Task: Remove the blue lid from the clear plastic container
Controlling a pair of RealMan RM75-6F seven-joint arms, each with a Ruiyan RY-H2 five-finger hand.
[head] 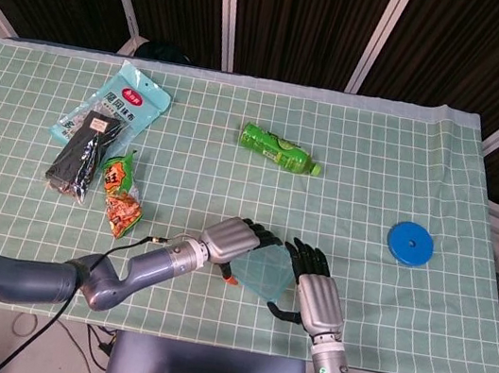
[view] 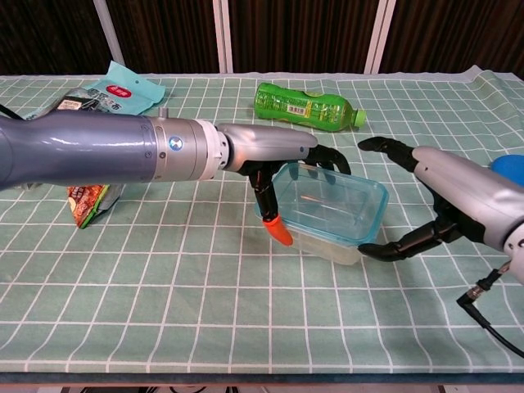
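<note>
The clear plastic container [view: 327, 205] with its blue-rimmed lid lies near the table's front edge, also seen as a pale blue panel [head: 262, 271] in the head view. My left hand [view: 270, 151] [head: 233, 237] grips its left end, fingers over the far rim and the orange-tipped thumb against the near side. My right hand [view: 458, 192] [head: 316, 293] is just right of the container with fingers spread. Its thumb tip reaches the container's near right corner; whether it touches is unclear. Nothing is in that hand.
A green bottle [head: 280, 149] [view: 307, 105] lies behind the container. Snack packets [head: 107, 120] and an orange packet [head: 121, 194] sit at the left. A blue round disc [head: 410, 243] rests at the right. A cable [view: 491, 311] hangs under my right wrist.
</note>
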